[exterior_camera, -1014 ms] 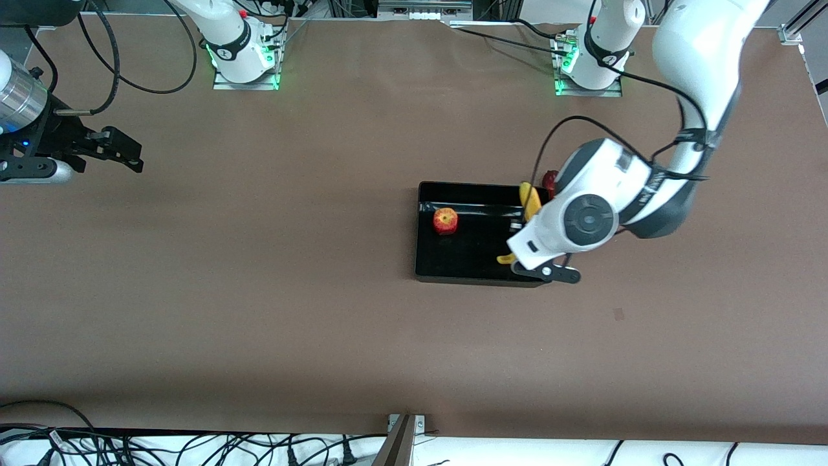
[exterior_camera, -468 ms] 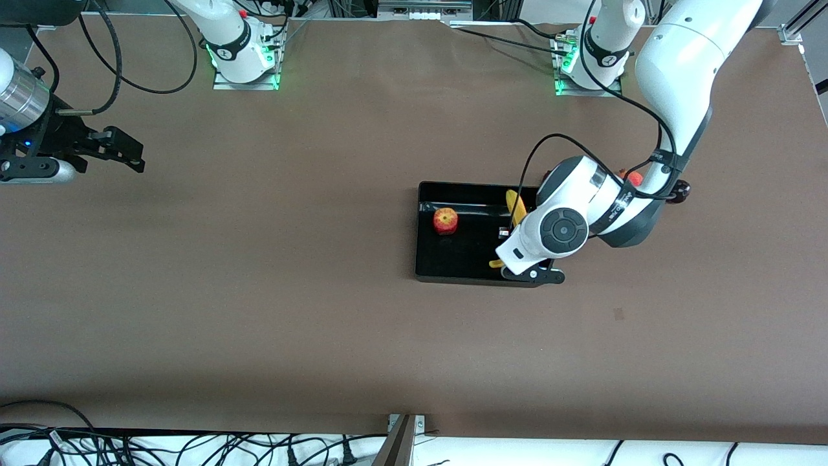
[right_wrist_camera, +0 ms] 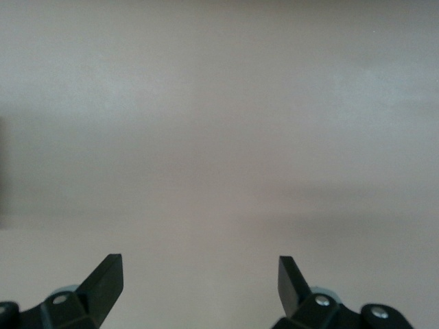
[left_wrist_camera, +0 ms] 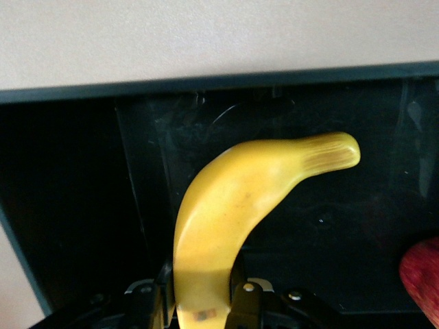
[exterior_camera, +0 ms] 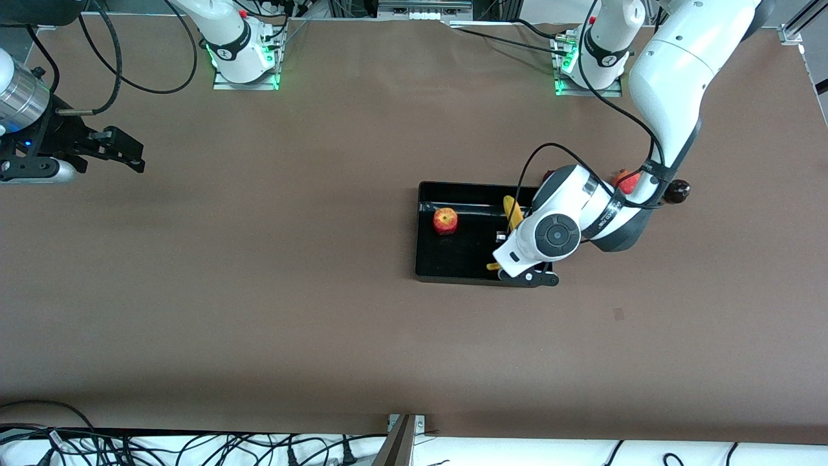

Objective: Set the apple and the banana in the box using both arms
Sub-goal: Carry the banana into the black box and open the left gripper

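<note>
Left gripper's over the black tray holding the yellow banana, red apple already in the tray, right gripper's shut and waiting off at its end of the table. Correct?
One slip: the right gripper is open, not shut; the right wrist view shows its fingers spread wide over bare table. The rest holds: the left gripper grips the long curved yellow banana over the shallow black plastic tray, and the small red apple lies in the tray.

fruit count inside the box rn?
2: the apple resting in the box toward the right arm's end, and the banana gripped by the left hand over the box. The arm may hide more.
</note>
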Robot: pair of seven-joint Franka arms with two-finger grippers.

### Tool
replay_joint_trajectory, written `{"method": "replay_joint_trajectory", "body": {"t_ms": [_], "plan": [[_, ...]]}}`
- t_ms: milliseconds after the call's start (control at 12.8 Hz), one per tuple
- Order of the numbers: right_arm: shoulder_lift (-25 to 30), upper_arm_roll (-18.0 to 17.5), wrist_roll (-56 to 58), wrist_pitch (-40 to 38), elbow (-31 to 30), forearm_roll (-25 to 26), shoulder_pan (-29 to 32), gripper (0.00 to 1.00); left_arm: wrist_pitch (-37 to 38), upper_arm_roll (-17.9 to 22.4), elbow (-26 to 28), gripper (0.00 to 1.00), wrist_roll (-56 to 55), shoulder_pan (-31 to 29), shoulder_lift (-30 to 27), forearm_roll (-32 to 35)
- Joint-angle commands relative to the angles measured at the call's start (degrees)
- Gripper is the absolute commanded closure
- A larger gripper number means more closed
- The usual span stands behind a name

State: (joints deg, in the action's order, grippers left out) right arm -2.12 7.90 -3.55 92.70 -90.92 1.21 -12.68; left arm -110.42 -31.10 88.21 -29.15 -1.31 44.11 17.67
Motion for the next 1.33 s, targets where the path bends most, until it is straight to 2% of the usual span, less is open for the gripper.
{"method": "replay_joint_trajectory", "body": {"t_ms": [0, 78, 156, 312, 624, 936, 1092, 1248], "plan": [[0.01, -0.87, 0.38, -0.06, 0.57, 0.99, 0.73, 0.00, -1.11, -0.10, 0.65, 0.96, -0.82, -0.01, 0.97, 2.71], [-0.08, -0.87, 0.38, 0.03, 0.57, 0.99, 0.73, 0.00, -1.20, -0.10, 0.56, 0.94, -0.91, 0.08, 1.24, 3.07], [-0.08, -0.87, 0.38, -0.06, 0.57, 0.99, 0.73, 0.00, -1.20, -0.10, 0.56, 0.84, -0.91, 0.16, 1.24, 3.07], [-0.08, -0.87, 0.38, -0.06, 0.57, 0.99, 0.73, 0.00, -1.03, -0.10, 0.48, 0.00, -0.82, 0.08, 1.16, 3.07], [0.01, -0.87, 0.38, 0.03, 0.57, 0.99, 0.73, 0.00, 0.19, -0.37, -0.14, 0.00, -0.91, 0.08, 0.28, 2.90], [-0.08, -0.87, 0.38, -0.06, 0.57, 0.99, 0.73, 0.00, 6.61, -0.81, -1.19, 0.00, -0.12, -1.15, -7.00, 2.19], [-0.08, -0.87, 0.38, 0.03, 0.57, 0.99, 0.73, 0.00, 10.46, -0.81, -3.90, 0.00, -0.12, -1.50, -11.31, 2.02], [-0.08, -0.87, 0.38, 0.03, 0.57, 0.99, 0.73, 0.00, 16.51, -0.72, -9.34, 0.00, -0.12, -2.73, -14.21, 0.01]]}}
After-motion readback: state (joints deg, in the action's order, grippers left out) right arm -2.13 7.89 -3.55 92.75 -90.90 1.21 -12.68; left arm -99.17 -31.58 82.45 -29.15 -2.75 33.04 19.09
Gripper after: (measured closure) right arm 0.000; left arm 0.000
